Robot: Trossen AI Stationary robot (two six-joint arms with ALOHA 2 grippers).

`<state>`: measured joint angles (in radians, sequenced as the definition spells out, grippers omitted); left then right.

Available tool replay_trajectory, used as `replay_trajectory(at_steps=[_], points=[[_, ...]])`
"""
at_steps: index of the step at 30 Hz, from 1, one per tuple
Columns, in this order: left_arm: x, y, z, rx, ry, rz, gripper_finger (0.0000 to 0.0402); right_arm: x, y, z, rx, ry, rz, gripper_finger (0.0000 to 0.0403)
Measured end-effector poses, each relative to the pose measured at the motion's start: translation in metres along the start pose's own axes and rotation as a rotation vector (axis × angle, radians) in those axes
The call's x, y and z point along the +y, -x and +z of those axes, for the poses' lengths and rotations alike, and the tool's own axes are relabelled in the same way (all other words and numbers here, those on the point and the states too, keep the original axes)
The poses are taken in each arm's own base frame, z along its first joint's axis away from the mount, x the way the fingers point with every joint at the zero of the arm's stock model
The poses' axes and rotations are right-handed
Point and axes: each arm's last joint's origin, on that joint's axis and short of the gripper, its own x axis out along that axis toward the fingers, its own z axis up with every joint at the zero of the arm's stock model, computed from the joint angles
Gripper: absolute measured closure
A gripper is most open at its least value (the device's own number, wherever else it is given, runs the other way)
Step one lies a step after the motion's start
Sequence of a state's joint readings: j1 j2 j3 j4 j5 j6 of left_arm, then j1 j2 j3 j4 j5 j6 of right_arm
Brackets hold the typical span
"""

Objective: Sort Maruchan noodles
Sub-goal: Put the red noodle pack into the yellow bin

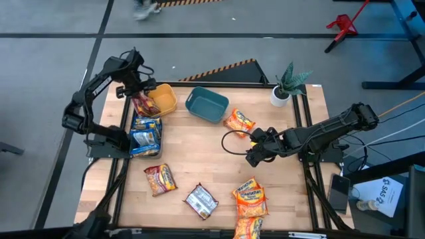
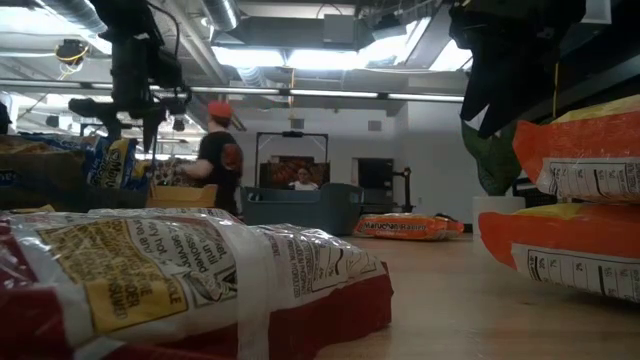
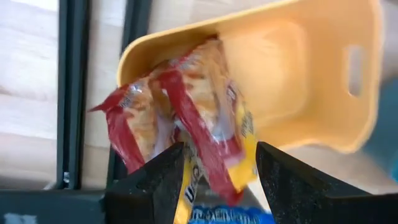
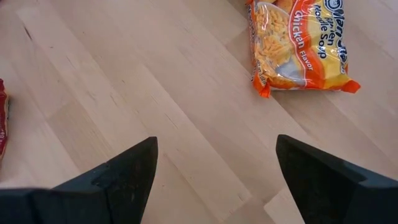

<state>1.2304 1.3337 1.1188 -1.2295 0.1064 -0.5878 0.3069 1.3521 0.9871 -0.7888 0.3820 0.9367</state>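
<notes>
Over the yellow bin: your left gripper (image 1: 142, 93) sits at the table's far left, above the bin's left rim
Left gripper state: fingers (image 3: 155, 180) spread apart; red packet (image 3: 186, 124) sits between them, and you can't tell from the wrist view whether they still touch it
Red packet: propped over the yellow bin (image 3: 298, 68) rim, half in, half hanging out over a blue packet (image 3: 230, 214)
Blue packets: you've got a stack (image 1: 146, 136) on the left edge, just in front of the yellow bin
Right gripper (image 1: 255, 156): raised well above bare wood mid-table, jaws wide apart, holding nothing
Orange packet (image 4: 301, 43): flat on the table just ahead of your right gripper, beside the teal bin (image 1: 206, 105)
Teal bin: beside the yellow one, empty
Near edge: one red packet (image 1: 160, 178), one silver packet (image 1: 200, 200), orange pile (image 1: 250, 199)
Background: person (image 2: 216, 155) standing beyond the table
</notes>
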Motion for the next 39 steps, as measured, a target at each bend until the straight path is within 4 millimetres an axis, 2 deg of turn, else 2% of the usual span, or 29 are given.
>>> replay_trajectory(at_steps=[6,11,17,22,24,28,33,36,39], points=[[-0.001,0.034,-0.015,-0.012,-0.111,-0.227,0.0207,0.001,0.0,0.001,-0.007,-0.004,0.007,0.0088],[-0.006,0.065,-0.048,-0.008,-0.267,-0.472,0.0207,0.014,-0.006,0.008,-0.082,0.064,0.09,0.0088],[-0.005,0.09,-0.095,-0.006,-0.47,-0.626,0.0207,0.051,-0.042,0.012,-0.13,0.234,0.293,0.0088],[0.003,0.104,-0.128,0.016,-0.552,-0.703,0.0207,0.071,-0.069,0.007,-0.1,0.27,0.369,0.0088],[0.007,0.108,-0.138,0.016,-0.589,-0.716,0.0207,0.084,-0.076,0.004,-0.078,0.3,0.378,0.0088],[0.012,0.112,-0.155,0.039,-0.649,-0.73,0.0208,0.123,-0.086,0.001,-0.067,0.404,0.4,0.0088],[0.011,0.114,-0.169,0.082,-0.685,-0.729,0.0208,0.173,-0.088,-0.001,-0.084,0.675,0.327,0.0088],[0.009,0.115,-0.173,0.06,-0.69,-0.721,0.0208,0.197,-0.088,-0.003,-0.128,0.824,0.308,0.0088],[0.007,0.116,-0.176,0.015,-0.696,-0.715,0.0208,0.212,-0.089,-0.002,-0.168,0.949,0.338,0.0088]])
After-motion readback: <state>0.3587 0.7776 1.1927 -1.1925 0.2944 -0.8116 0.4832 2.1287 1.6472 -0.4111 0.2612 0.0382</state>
